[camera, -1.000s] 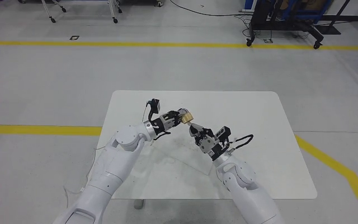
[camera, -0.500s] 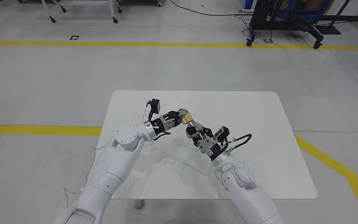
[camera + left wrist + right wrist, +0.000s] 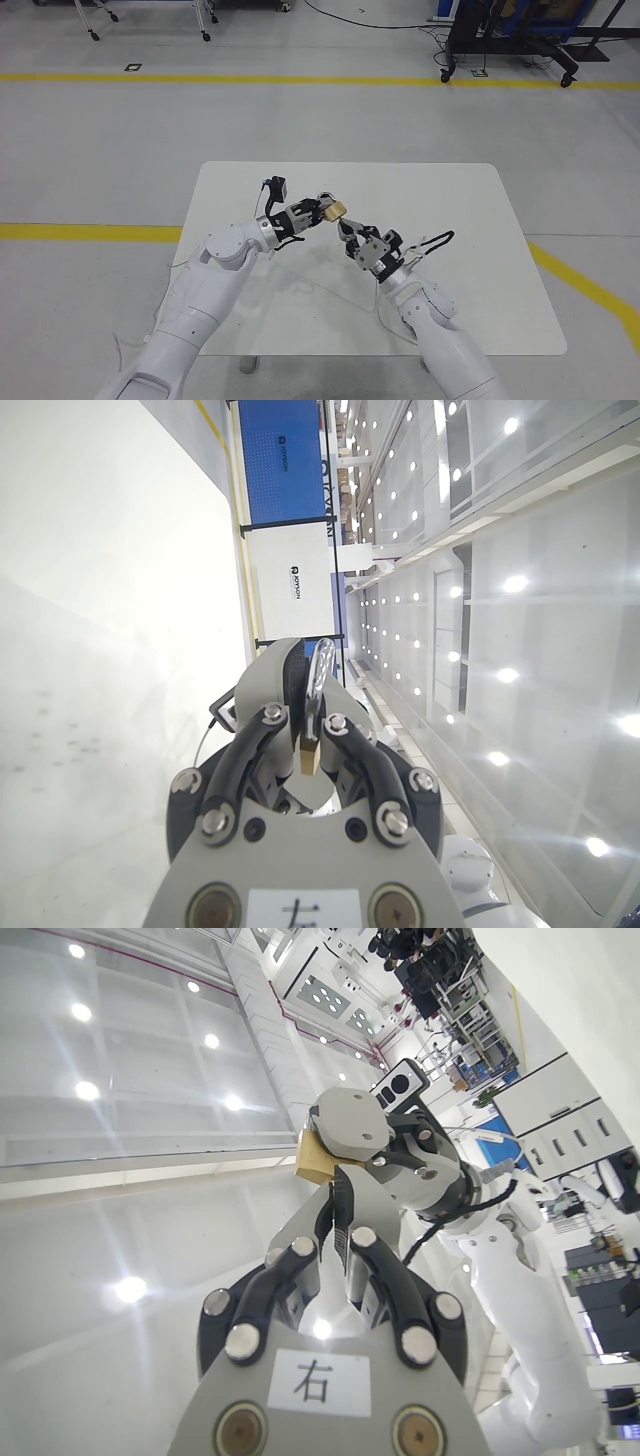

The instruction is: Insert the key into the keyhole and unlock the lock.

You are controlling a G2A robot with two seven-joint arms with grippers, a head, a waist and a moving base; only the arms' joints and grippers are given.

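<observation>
Above the mid-worktop [image 3: 450, 200] | left gripper [image 3: 323, 211]: fingers clenched on brass lock [image 3: 335, 209], held aloft | right gripper [image 3: 347, 230]: fingers pinched shut just beneath lock, key judged hidden between them | step: turning key in lock | next: open right gripper, release key, back away

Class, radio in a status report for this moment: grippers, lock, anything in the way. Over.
Left gripper shut on padlock, held above table. Right gripper jaws shut, tip at padlock's brass body. Nothing in the way.
</observation>
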